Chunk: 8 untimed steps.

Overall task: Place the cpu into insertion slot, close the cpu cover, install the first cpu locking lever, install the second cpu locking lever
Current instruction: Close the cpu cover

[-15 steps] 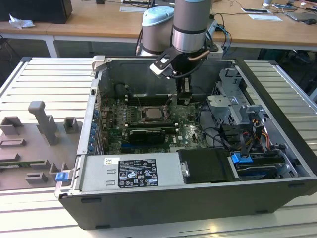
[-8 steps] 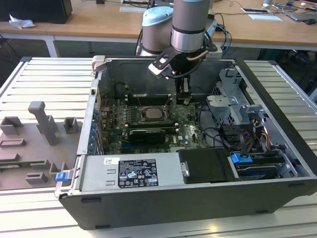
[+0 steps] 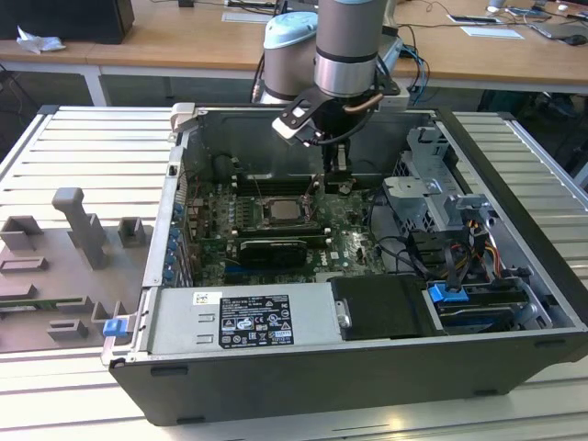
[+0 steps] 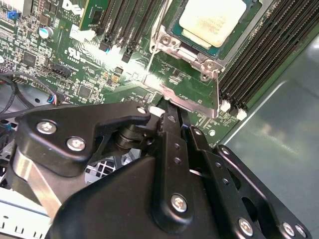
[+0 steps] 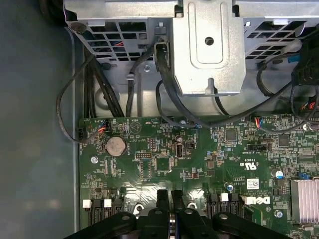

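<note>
The cpu (image 4: 214, 20), pale beige and square, lies in the insertion slot (image 4: 172, 42) on the green board; in the exterior view the cpu (image 3: 280, 213) sits mid-board. The cpu cover (image 4: 189, 102), a silvery frame, stands swung open beside the socket, with green board showing through its window. A thin lever rod (image 4: 151, 57) runs along the socket's side. My gripper (image 4: 172, 113) has its black fingers pressed together, tips at the cover's outer edge. The gripper (image 3: 337, 182) hangs inside the case to the exterior view's right of the socket. The shut gripper (image 5: 170, 196) hovers over the board.
Long black memory slots (image 4: 269, 55) flank the socket. A metal drive cage (image 5: 209, 45) with black cables (image 5: 169, 94) lies beyond the board's edge. The power supply (image 3: 248, 322) fills the case front. A grey fixture (image 3: 73, 239) stands at the exterior view's left.
</note>
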Each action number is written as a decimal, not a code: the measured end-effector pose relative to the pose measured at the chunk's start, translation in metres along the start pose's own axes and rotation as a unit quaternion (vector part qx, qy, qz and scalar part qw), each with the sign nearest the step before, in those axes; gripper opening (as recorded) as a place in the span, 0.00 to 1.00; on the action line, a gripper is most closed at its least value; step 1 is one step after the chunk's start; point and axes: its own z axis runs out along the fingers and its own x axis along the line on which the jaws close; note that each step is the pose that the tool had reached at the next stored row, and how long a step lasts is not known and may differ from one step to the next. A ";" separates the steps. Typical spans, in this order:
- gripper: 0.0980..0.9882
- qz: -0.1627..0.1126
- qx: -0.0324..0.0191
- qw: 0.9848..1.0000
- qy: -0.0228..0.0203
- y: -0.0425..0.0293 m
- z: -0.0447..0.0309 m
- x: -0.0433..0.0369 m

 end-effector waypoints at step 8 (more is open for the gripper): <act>0.08 0.000 0.000 1.000 0.000 -0.0024 -0.0001 -0.0001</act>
